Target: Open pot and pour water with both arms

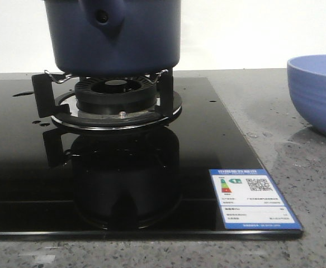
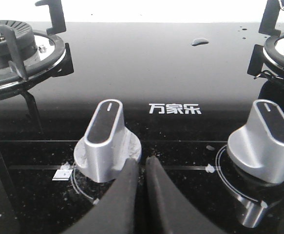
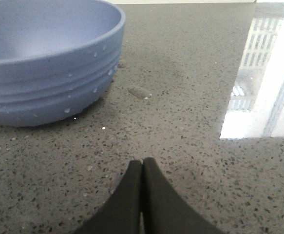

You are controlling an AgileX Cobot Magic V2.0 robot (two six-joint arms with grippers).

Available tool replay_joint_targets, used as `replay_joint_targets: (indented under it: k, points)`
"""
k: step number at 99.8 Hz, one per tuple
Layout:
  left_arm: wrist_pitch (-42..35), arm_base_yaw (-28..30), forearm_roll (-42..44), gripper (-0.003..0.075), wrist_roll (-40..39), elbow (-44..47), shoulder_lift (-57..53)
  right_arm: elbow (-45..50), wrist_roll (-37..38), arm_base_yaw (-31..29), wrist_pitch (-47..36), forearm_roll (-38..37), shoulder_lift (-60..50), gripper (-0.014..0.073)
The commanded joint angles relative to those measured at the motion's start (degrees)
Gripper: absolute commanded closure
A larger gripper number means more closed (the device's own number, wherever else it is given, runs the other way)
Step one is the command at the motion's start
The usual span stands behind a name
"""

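The dark navy pot (image 1: 115, 39) stands on the burner grate (image 1: 112, 100) of the black glass hob (image 1: 17, 178) in the front view; its handle socket with a round hole faces me. Its top is cut off by the view. Small water drops (image 1: 23, 94) lie on the hob, and one drop (image 2: 200, 42) shows in the left wrist view. My left gripper (image 2: 142, 161) is shut and empty, low over the hob beside a silver knob (image 2: 106, 141). My right gripper (image 3: 142, 162) is shut and empty over the grey stone counter (image 3: 190, 161). Neither gripper shows in the front view.
A periwinkle ribbed bowl (image 1: 318, 92) stands on the counter right of the hob; it also shows in the right wrist view (image 3: 44, 63), speckled with drops. A second silver knob (image 2: 266, 141) and two burners (image 2: 15, 53) show in the left wrist view. A label sticker (image 1: 251, 196) sits at the hob's front right corner.
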Motion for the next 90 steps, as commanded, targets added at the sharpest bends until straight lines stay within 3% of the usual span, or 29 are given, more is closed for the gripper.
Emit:
replay_joint_targets:
  k: [1,71,90]
  points:
    - [-2.7,0.0,-0.6,0.0741,-0.3,1.6,-1.5,1.5,-0.2,-0.3,-0.5,-0.5,-1.0,0.0657]
    - [-2.9,0.0,-0.6,0.0741,-0.3,1.6,-1.5,1.5,-0.2,-0.3,-0.5,-0.5,-1.0,0.0657]
    - [-3.6,0.0,-0.6,0.0741,-0.3,1.6,-1.5,1.5,-0.2,-0.3,-9.2,-2.0,-1.0,0.0657]
